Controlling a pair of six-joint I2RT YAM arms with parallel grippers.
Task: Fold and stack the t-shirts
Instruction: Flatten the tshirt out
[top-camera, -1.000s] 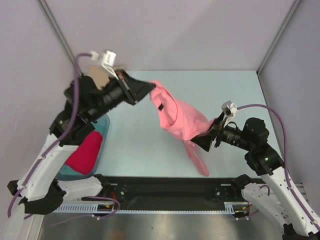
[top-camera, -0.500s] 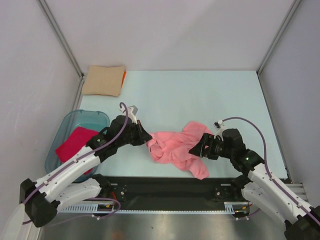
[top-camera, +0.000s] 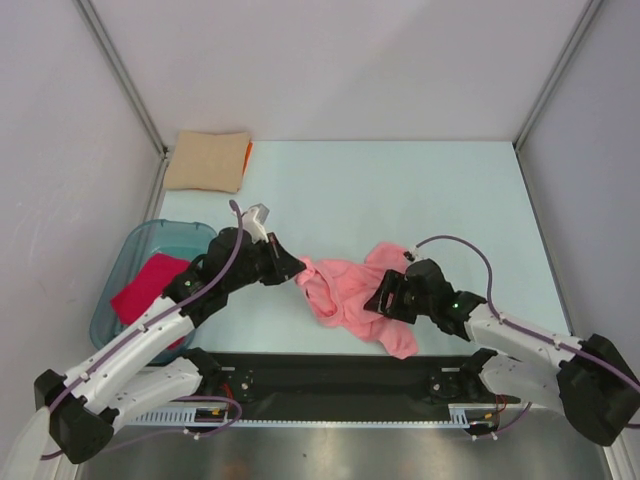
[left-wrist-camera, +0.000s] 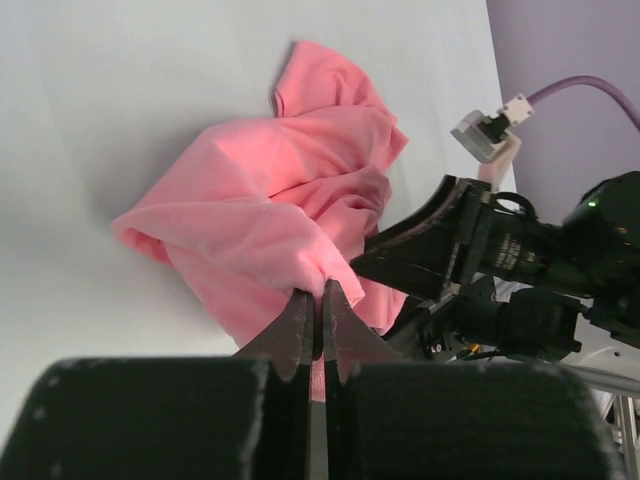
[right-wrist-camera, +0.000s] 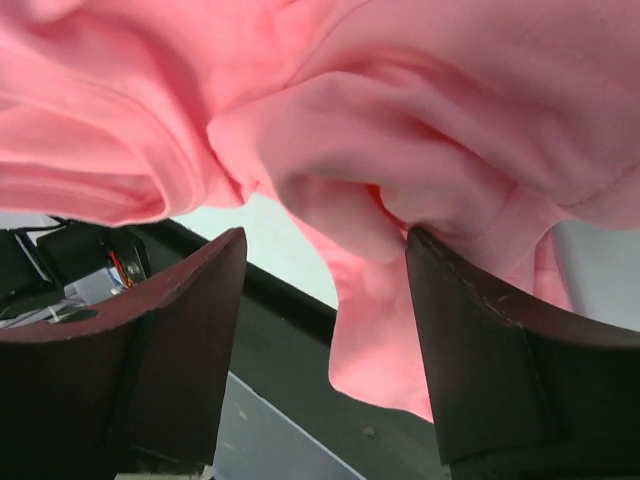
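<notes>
4 tees, 1 per colour. Crumpled salmon-pink t-shirt (top-camera: 345, 295) ctr-front of pale table (top-camera: 400, 190); left gripper (left-wrist-camera: 318, 310) pinching its edge, right gripper (right-wrist-camera: 325, 240) spread against it. Folded tan t-shirt (top-camera: 207, 160) atop orange t-shirt (top-camera: 247, 152), far-left corner. Crimson t-shirt (top-camera: 150, 288) in teal plastic tub (top-camera: 130, 250).

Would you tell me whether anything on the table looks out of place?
The pink shirt lies in a crumpled heap near the front edge, pinched by the left hand; the tan shirt behind is neatly folded.
</notes>
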